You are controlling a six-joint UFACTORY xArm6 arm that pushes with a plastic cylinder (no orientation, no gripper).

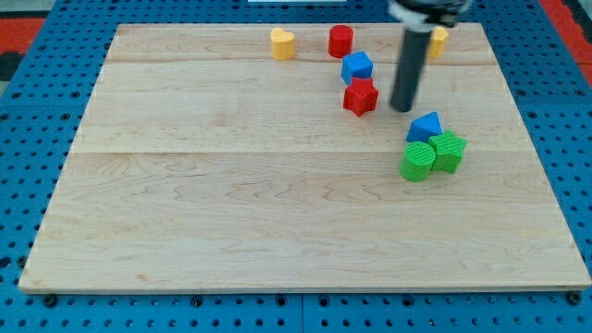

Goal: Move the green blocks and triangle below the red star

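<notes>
The arm carries no pincer, so nothing can be said to be open, closed or gripping; only the dark rod is seen, and my tip [401, 109] is placed on the pale wooden board [231, 203] just to the view's right of the red star-shaped block [361, 96], apart from it. The task's things are found as a tight cluster toward the view's bottom right of the tip: the blue triangular block [425, 127] sits uppermost, with the round green ribbed block [418, 161] and the angular green ribbed block [448, 152] touching one another just below it. The cluster lies to the right of the spot below the star, so a leftward push from its right side is judged to be needed, and the tip would first have to be carried round it. No brand, label or writing can be read anywhere.
</notes>
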